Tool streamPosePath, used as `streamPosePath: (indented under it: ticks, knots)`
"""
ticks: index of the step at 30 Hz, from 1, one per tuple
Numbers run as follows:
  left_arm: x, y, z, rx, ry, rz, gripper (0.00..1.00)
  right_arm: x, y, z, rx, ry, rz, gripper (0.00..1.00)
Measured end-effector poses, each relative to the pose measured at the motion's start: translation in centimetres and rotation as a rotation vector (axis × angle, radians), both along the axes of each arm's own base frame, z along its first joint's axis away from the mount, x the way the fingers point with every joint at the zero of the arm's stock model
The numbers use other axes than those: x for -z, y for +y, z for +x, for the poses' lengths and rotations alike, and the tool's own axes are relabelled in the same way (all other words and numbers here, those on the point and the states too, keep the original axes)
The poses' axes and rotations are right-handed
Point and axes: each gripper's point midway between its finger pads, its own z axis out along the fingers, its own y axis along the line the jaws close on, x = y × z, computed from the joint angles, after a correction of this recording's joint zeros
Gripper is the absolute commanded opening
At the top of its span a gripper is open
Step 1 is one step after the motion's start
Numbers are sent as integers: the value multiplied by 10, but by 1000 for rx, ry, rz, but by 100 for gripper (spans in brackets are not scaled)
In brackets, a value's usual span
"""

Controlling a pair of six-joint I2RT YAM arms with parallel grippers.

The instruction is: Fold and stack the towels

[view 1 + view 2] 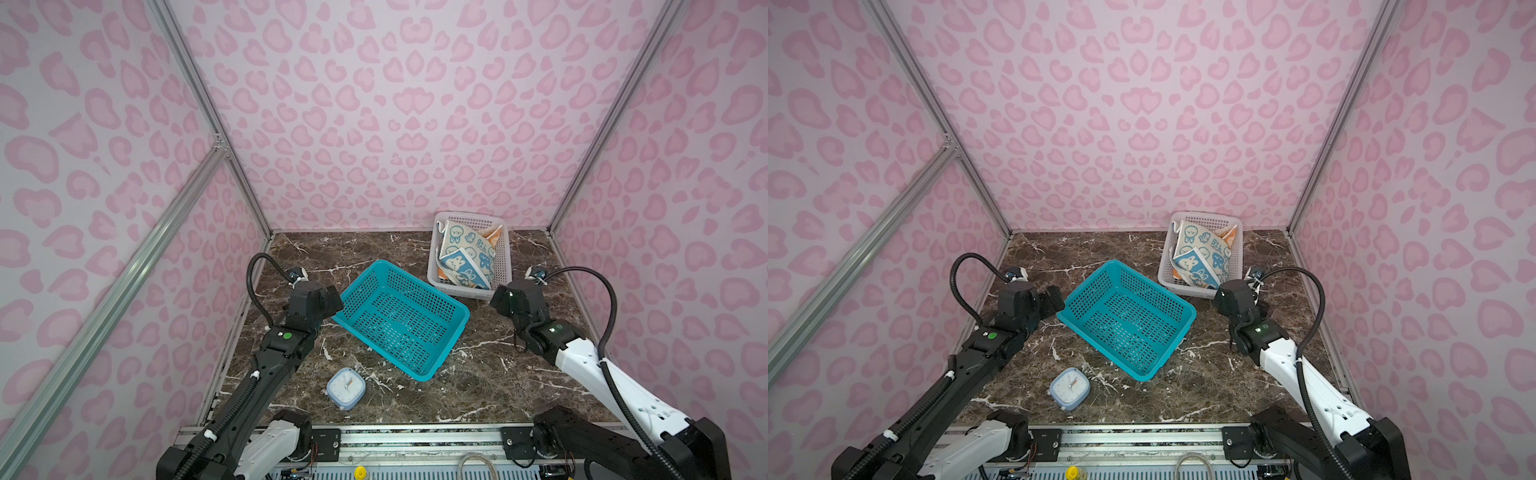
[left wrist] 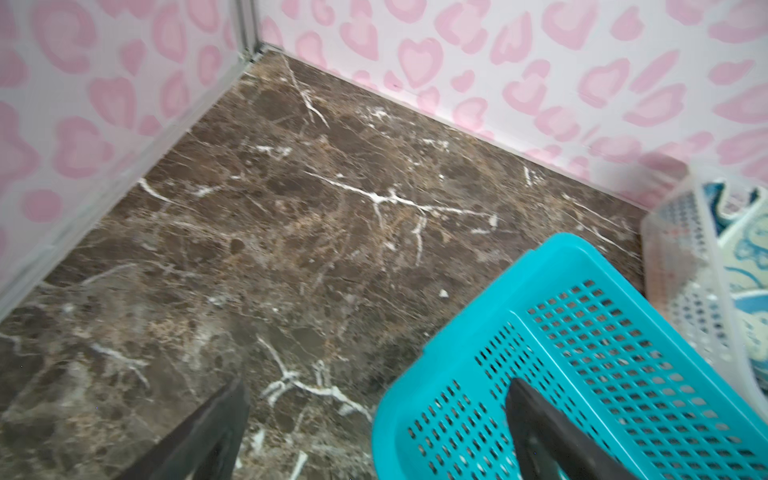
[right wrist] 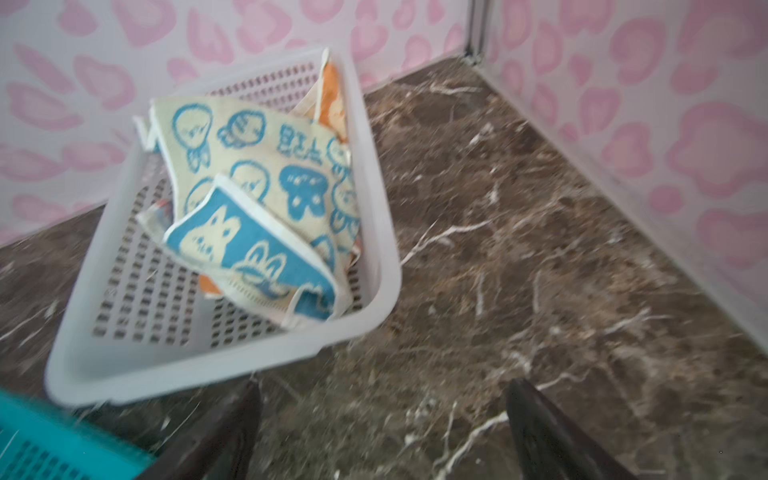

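- Table (image 1: pixel 478 382): flat top in dark brown marble pattern, thin white veins, slight sheen.
- Walls (image 1: pixel 395 104): three sides of smooth pale panel printed with pink heart-like blotches. Silver metal frame posts (image 1: pixel 198 79) run up the far corners, with one slanted brace on the left.
- Rail (image 1: pixel 415 440): ribbed grey metal strip along the near edge, carrying both arm bases.
- Teal basket (image 1: pixel 419 376): rectangular moulded plastic with slotted mesh floor and walls and a smooth rolled rim. It sits mid-table, turned at an angle.
- White basket (image 1: pixel 457 289): the same mesh plastic but smaller, at far right near the back wall. It sits just beyond the teal one, with a strip of table between them.
- Towels (image 1: pixel 465 253): all in the white basket, a crumpled, unfolded heap of looped terry.
  - A blue face with cream rabbits lies on top at the near side.
  - A cream face with blue rabbit outlines lies behind it.
  - Orange edges show at the far right corner and underneath.
  - Single cloths cannot be separated.
- Clock (image 1: pixel 345 388): small, pale blue, rounded square with a white dial, on the table near left of centre.
- Left gripper (image 2: pixel 378 390): dark fingers spread wide, gripping nothing, at the teal basket's left corner. One finger is over the mesh, the other over the table. Contact cannot be told.
- Right gripper (image 3: pixel 384 386): fingers spread wide and empty, high over the table just near of the white basket's near right corner.
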Motion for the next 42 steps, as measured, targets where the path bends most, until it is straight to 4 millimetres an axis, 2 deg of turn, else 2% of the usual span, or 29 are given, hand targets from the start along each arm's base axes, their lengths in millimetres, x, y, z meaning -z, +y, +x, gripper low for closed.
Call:
streamPosePath:
  ticks: [5,9,14,18,25,31,42]
  knots:
    - [4,-25,-6,80,29,-64,98,21,62,-27,-170,78,121,90]
    - [3,-33,-14,117,40,-113,98,42,104,-49,-266,151,170,86]
    - [5,-40,-27,150,64,-165,98,60,138,-64,-316,215,198,78]
    - [9,-47,-35,177,87,-218,98,69,156,-65,-324,240,217,70]
    - [20,-55,-49,202,155,-292,98,70,181,-48,-303,244,263,61]
    - [16,-54,-62,208,167,-369,98,67,211,-25,-294,244,288,56]
    - [46,-29,-76,93,275,-468,98,62,285,34,-312,240,329,58]
